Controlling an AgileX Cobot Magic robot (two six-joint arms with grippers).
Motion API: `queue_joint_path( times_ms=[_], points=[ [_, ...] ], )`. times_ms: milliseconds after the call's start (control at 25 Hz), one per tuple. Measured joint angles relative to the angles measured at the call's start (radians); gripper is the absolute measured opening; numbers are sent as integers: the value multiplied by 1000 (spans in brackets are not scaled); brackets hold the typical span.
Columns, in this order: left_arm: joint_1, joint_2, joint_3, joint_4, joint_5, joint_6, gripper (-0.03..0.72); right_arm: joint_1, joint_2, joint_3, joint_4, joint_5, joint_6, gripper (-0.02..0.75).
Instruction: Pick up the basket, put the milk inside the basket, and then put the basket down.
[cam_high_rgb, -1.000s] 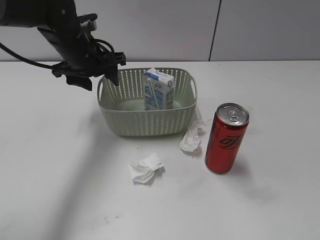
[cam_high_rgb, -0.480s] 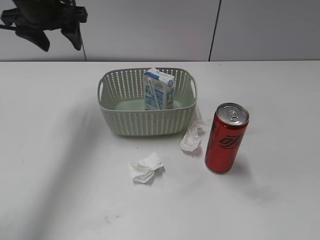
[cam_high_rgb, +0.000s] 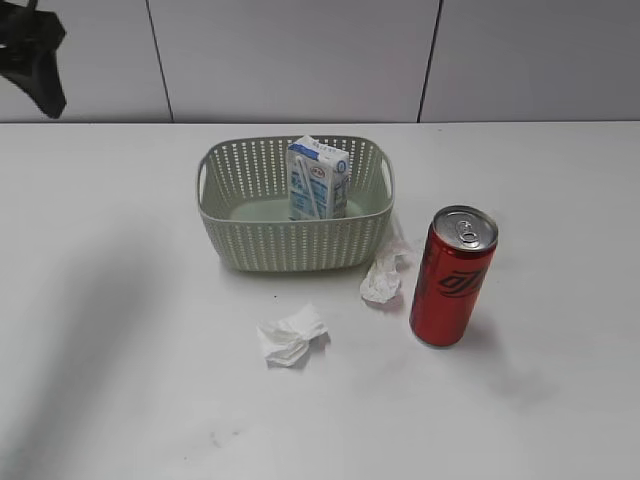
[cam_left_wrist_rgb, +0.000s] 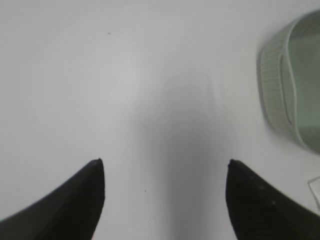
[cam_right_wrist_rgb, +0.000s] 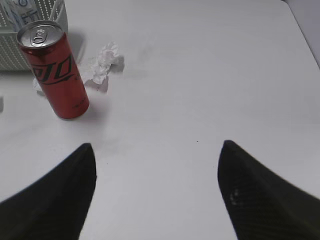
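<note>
The sage-green basket (cam_high_rgb: 295, 245) stands on the white table, and a corner of it shows in the left wrist view (cam_left_wrist_rgb: 290, 95) and in the right wrist view (cam_right_wrist_rgb: 12, 55). The white-and-blue milk carton (cam_high_rgb: 317, 180) stands upright inside it. My left gripper (cam_left_wrist_rgb: 165, 167) is open and empty above bare table left of the basket; in the exterior view only a dark finger (cam_high_rgb: 40, 60) shows at the top left corner. My right gripper (cam_right_wrist_rgb: 157, 150) is open and empty over bare table; it is out of the exterior view.
A tall red soda can (cam_high_rgb: 452, 277) stands right of the basket, also in the right wrist view (cam_right_wrist_rgb: 53, 67). Two crumpled tissues lie on the table: one (cam_high_rgb: 292, 338) in front of the basket, one (cam_high_rgb: 384, 275) between basket and can.
My left arm has risen from the basket's left rim and drawn away up and left, almost out of the exterior view. Basket, milk and can have not moved.
</note>
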Motion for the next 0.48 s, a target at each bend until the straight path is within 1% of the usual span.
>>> queue_joint_path(
  times_ms=[200, 360, 480],
  points=[
    [1, -204, 235, 66, 1, 7, 572, 0, 0, 0, 0, 0, 0, 592],
    [1, -384, 448, 66, -10, 7, 572, 0, 0, 0, 0, 0, 0, 592],
    [1, -489, 577, 66, -59, 5, 572, 0, 0, 0, 0, 0, 0, 592]
  ],
)
